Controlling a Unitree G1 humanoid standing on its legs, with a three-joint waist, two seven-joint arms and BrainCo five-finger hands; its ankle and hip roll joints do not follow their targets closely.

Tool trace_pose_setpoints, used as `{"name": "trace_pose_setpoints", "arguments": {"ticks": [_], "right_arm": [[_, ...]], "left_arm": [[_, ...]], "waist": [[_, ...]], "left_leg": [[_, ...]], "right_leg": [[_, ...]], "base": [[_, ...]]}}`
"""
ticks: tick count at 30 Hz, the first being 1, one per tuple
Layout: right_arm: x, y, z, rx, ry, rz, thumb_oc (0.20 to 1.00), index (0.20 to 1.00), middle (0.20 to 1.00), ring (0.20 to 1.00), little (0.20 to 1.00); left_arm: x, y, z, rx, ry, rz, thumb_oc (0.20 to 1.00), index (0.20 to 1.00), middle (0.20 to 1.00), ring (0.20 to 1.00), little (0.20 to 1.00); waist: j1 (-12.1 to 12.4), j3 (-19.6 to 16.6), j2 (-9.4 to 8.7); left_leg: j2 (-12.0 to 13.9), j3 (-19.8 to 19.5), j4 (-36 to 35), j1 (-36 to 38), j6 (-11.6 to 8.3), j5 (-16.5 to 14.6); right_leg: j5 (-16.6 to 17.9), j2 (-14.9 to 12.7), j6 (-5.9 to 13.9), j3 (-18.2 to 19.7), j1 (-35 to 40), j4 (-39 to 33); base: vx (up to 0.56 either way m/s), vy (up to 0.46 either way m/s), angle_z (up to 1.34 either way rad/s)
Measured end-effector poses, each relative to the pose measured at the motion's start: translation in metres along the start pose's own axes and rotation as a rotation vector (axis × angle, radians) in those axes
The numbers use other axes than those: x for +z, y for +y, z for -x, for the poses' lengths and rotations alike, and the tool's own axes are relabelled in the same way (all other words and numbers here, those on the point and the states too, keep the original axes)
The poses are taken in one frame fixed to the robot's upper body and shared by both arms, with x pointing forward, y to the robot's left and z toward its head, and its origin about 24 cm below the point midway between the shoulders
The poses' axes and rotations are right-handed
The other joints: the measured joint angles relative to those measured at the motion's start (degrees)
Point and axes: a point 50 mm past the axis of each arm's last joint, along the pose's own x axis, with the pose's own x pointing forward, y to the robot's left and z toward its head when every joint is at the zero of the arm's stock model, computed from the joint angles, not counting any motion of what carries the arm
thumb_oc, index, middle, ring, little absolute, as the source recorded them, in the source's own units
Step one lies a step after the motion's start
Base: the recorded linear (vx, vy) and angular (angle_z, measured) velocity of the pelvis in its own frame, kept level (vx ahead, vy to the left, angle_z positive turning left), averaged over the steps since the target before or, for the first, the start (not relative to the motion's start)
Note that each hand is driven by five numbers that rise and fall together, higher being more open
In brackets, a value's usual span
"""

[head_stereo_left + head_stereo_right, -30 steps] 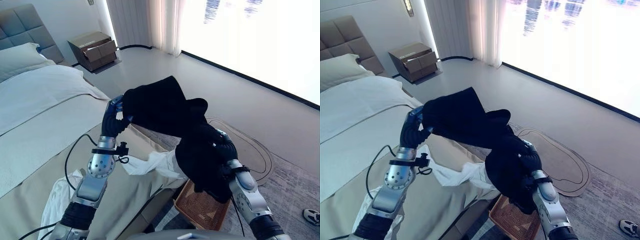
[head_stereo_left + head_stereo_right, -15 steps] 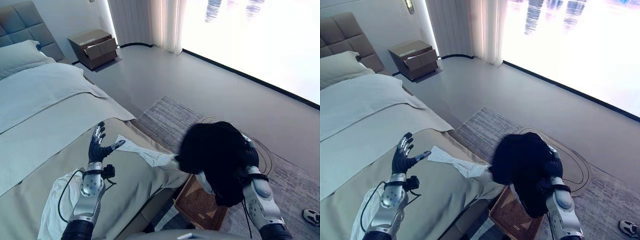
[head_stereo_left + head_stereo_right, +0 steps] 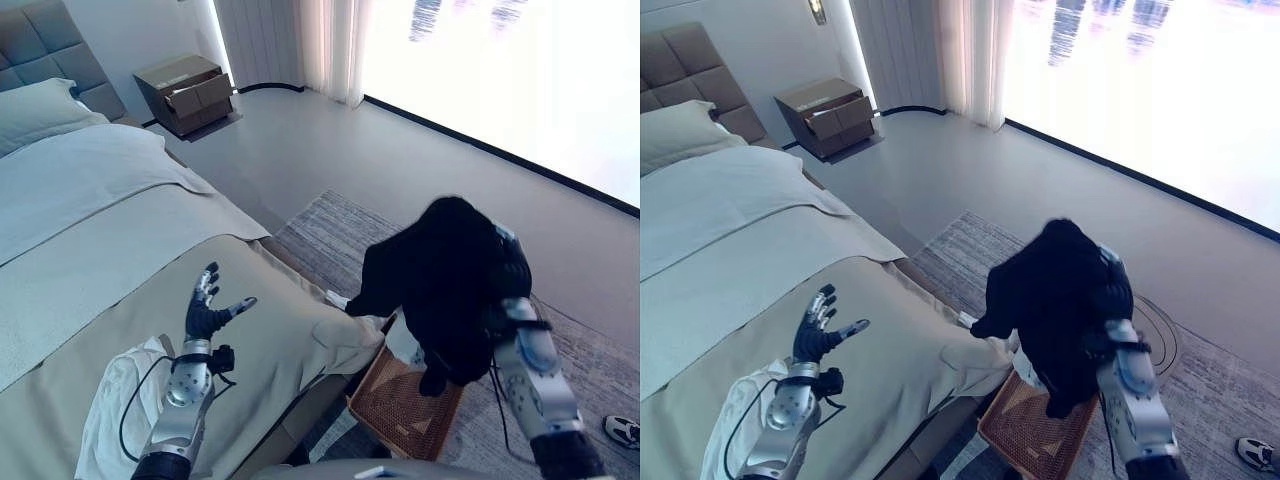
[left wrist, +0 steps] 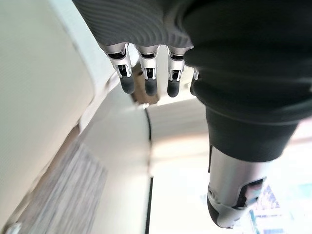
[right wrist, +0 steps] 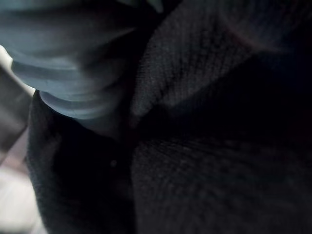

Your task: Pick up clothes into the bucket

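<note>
Since half a second ago the black garment (image 3: 440, 275) has risen with the right arm and now hangs higher over the woven basket (image 3: 405, 408), while the white cloth that lay across the bed's near corner is gone from there, a scrap of white showing at the basket's far rim. The left hand (image 3: 207, 312) has stayed over the bed, fingers spread and straight, thumb out, holding nothing; its wrist view shows the same straight dark-tipped fingers (image 4: 148, 84).

The right hand (image 3: 1110, 290) is raised at the right of the scene, wrapped in the dark cloth that drapes over it and trails down toward the basket. Its fingers are buried in the fabric, so whether they are curled or straight cannot be told; the right wrist view shows knitted black cloth pressed close.

No writing or label can be read on anything in view.

The bed (image 3: 110, 270) takes up the left, with a beige cover at its near end and pale bedding farther back. A second white garment (image 3: 115, 405) lies on its near left edge. The basket stands on a grey rug (image 3: 330, 225) by the bed's corner. A brown nightstand (image 3: 187, 93) sits by the far wall, curtains (image 3: 300, 45) beside a bright window.
</note>
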Motion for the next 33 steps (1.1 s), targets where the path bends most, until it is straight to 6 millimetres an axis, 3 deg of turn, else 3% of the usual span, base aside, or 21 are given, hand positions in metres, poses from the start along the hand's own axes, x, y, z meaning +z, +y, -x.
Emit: {"name": "trace_pose_setpoints", "arguments": {"ticks": [2, 6, 11, 12, 16, 20, 22, 29, 33], "right_arm": [[0.017, 0.017, -0.025, 0.102, -0.084, 0.046, 0.200, 0.200, 0.200, 0.200, 0.200], [0.052, 0.052, -0.057, 0.256, -0.241, 0.074, 0.200, 0.200, 0.200, 0.200, 0.200], [0.094, 0.086, -0.086, 0.407, -0.401, 0.129, 0.200, 0.200, 0.200, 0.200, 0.200], [0.105, 0.101, -0.096, 0.454, -0.440, 0.143, 0.200, 0.200, 0.200, 0.200, 0.200], [0.136, 0.136, -0.109, 0.566, -0.546, 0.159, 0.200, 0.200, 0.200, 0.200, 0.200], [0.149, 0.178, -0.123, 0.640, -0.564, 0.117, 0.200, 0.200, 0.200, 0.200, 0.200], [0.152, 0.189, -0.120, 0.668, -0.566, 0.070, 0.200, 0.200, 0.200, 0.200, 0.200], [0.159, 0.220, -0.124, 0.717, -0.543, 0.010, 0.200, 0.200, 0.200, 0.200, 0.200], [0.148, 0.229, -0.127, 0.704, -0.492, -0.003, 0.200, 0.200, 0.200, 0.200, 0.200]], "left_arm": [[-0.010, -0.012, 0.004, -0.063, 0.048, 0.014, 1.000, 1.000, 1.000, 1.000, 1.000], [-0.020, -0.026, 0.013, -0.156, 0.105, 0.040, 1.000, 1.000, 1.000, 1.000, 1.000], [-0.022, -0.036, 0.017, -0.229, 0.126, 0.082, 1.000, 1.000, 1.000, 1.000, 1.000], [-0.024, -0.037, 0.018, -0.240, 0.145, 0.091, 1.000, 1.000, 1.000, 1.000, 1.000], [-0.030, -0.040, 0.020, -0.285, 0.178, 0.073, 1.000, 1.000, 1.000, 1.000, 1.000], [-0.034, -0.042, 0.023, -0.334, 0.209, 0.036, 1.000, 1.000, 1.000, 1.000, 1.000], [-0.034, -0.045, 0.023, -0.352, 0.207, 0.033, 1.000, 1.000, 1.000, 1.000, 1.000], [-0.034, -0.046, 0.021, -0.396, 0.229, 0.006, 1.000, 1.000, 1.000, 1.000, 1.000], [-0.033, -0.045, 0.019, -0.394, 0.221, 0.002, 1.000, 1.000, 1.000, 1.000, 1.000]], "waist": [[0.55, 0.06, -0.07], [2.02, 0.32, -0.56], [3.62, 0.76, -1.38], [3.30, 0.86, -1.61], [4.19, 0.86, -2.45], [5.24, 0.89, -3.33], [5.64, 0.82, -3.90], [8.58, 0.60, -5.49], [9.61, 0.66, -6.54]], "left_leg": [[0.01, -0.07, 0.03, 0.00, 0.04, 0.03], [0.06, -0.26, 0.03, -0.04, 0.04, 0.04], [0.03, -1.16, 0.29, -0.01, 0.04, 0.05], [0.04, -1.42, 0.31, -0.01, 0.04, 0.05], [0.04, -1.78, 0.35, -0.04, 0.04, 0.05], [0.05, -2.26, 0.54, -0.23, -0.17, 0.18], [0.03, -3.18, 0.52, -0.54, -0.38, 0.31], [-0.17, -5.04, 0.84, -2.24, -0.84, 0.60], [-0.19, -5.44, 0.92, -2.53, -0.89, 0.62]], "right_leg": [[0.01, 0.02, -0.01, -0.06, 0.05, 0.01], [0.02, 0.13, -0.02, -0.18, 0.09, 0.02], [0.02, 0.18, -0.02, -0.72, 0.64, 0.03], [0.02, 0.21, -0.02, -1.02, 0.71, 0.03], [0.01, 0.27, -0.02, -1.75, 0.96, 0.03], [0.01, 0.34, -0.02, -2.13, 1.03, 0.03], [-0.01, 0.38, -0.02, -2.78, 1.13, 0.03], [-0.04, 0.37, -0.05, -4.59, 0.47, 0.03], [-0.06, 0.39, -0.07, -4.94, 0.40, 0.03]], "base": [[0.00, 0.000, 0.00], [0.00, -0.003, 0.02], [-0.01, 0.001, 0.09], [-0.01, 0.005, 0.08], [0.00, 0.015, 0.06], [-0.01, 0.011, 0.06], [0.00, 0.007, 0.21], [0.00, 0.004, 0.15], [0.00, 0.001, 0.05]]}}
